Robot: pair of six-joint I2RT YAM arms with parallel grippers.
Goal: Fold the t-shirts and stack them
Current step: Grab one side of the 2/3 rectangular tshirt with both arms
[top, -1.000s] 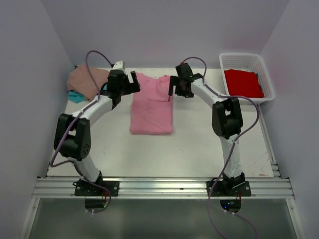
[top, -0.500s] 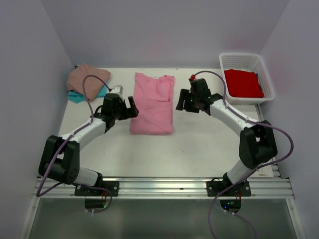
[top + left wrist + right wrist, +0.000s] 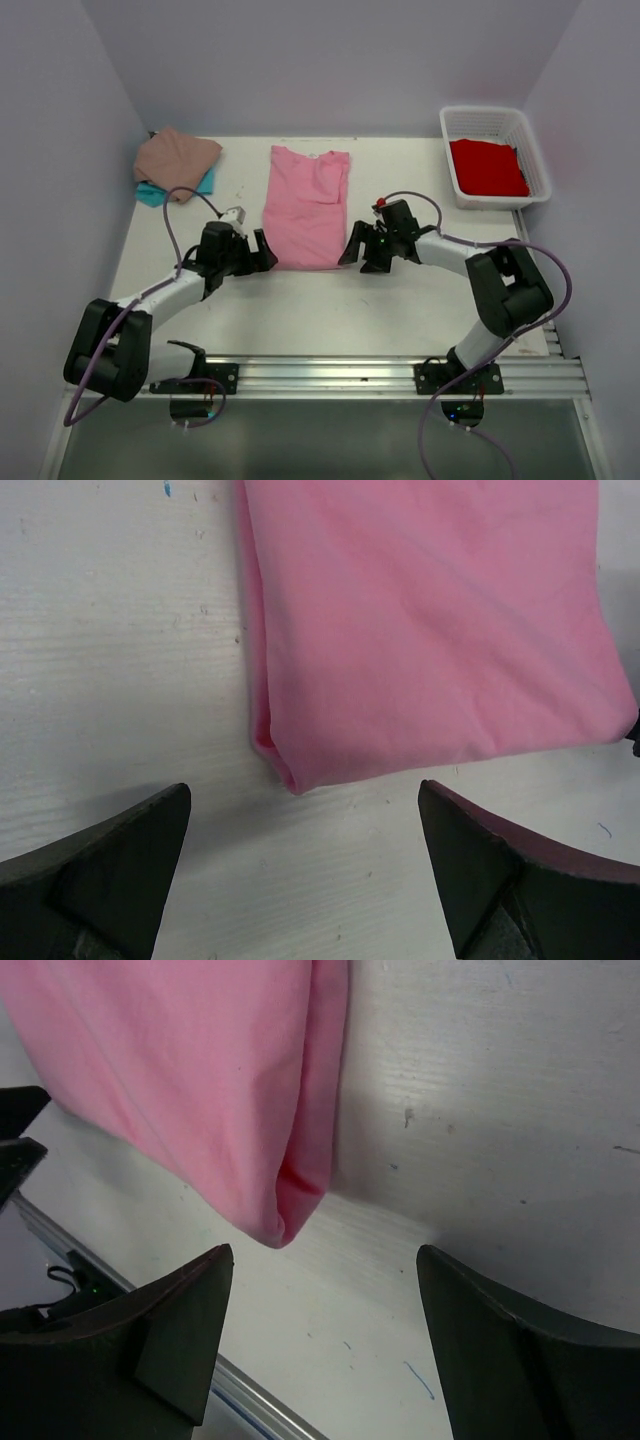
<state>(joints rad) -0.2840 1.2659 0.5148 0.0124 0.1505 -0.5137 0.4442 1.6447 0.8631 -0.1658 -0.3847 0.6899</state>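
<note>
Pink cotton fills the middle of the table (image 3: 400, 300): the bright pink t-shirt (image 3: 307, 208) lies flat, folded lengthwise into a long narrow strip, its collar at the far end and its hem towards the arms. The left gripper (image 3: 262, 252) sits low just beside the strip's near left corner, and the right gripper (image 3: 357, 256) sits low just beside the near right corner, so the hem lies between the two. In the left wrist view the left gripper (image 3: 303, 788) has its jaws spread wide with nothing held. The rounded fold of the pink t-shirt's (image 3: 430, 630) corner lies just ahead of the gap between the fingers, with bare table between the tips. The right wrist view shows much the same. The right gripper (image 3: 324, 1251) is spread wide and holds nothing, and the folded corner of the pink t-shirt (image 3: 190, 1090) points down into the space just ahead of its fingers, nearer the left finger. Whether either pair of fingertips touches the table cannot be told. At the far left corner the dusty tan-pink t-shirt (image 3: 176, 155) lies bunched on top of the teal t-shirt (image 3: 150, 192). The red t-shirt (image 3: 488, 166) lies in the white basket (image 3: 480, 116) at the far right, well apart from both grippers.
</note>
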